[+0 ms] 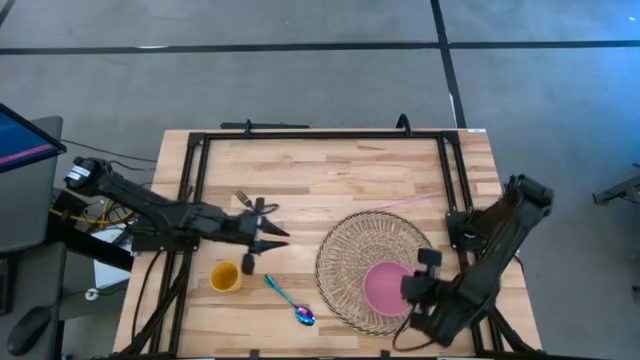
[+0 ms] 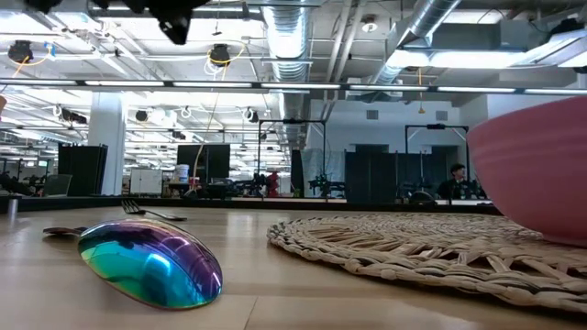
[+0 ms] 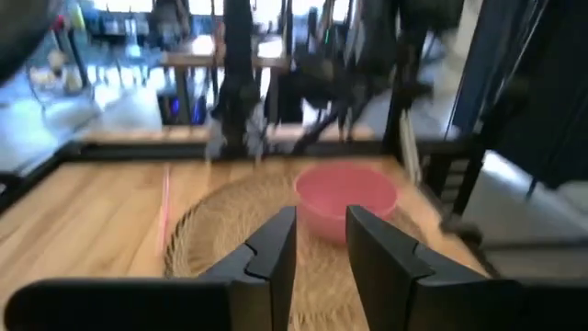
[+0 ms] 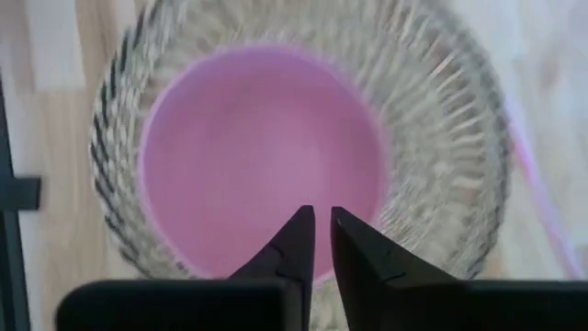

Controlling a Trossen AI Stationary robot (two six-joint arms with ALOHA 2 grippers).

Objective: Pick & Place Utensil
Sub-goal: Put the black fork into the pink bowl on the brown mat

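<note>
An iridescent spoon [image 1: 290,300] [image 2: 151,261] lies flat on the wooden table near its front edge, between a yellow cup [image 1: 224,276] and a woven placemat [image 1: 375,268]. A fork [image 1: 243,200] lies on the table at the far side of my left gripper [image 1: 278,226] [image 3: 322,244]. That gripper hovers level and open with nothing between its fingers, and points toward the pink bowl [image 3: 345,195]. My right gripper [image 1: 410,288] [image 4: 322,221] hangs over the pink bowl [image 4: 262,156], which sits on the placemat. It points down, a narrow gap between its fingertips, holding nothing.
A thin pink stick [image 1: 405,202] lies on the table beyond the placemat. A black frame [image 1: 320,134] runs along the table's far and side edges. Bare wood shows in the table's far middle [image 1: 330,170].
</note>
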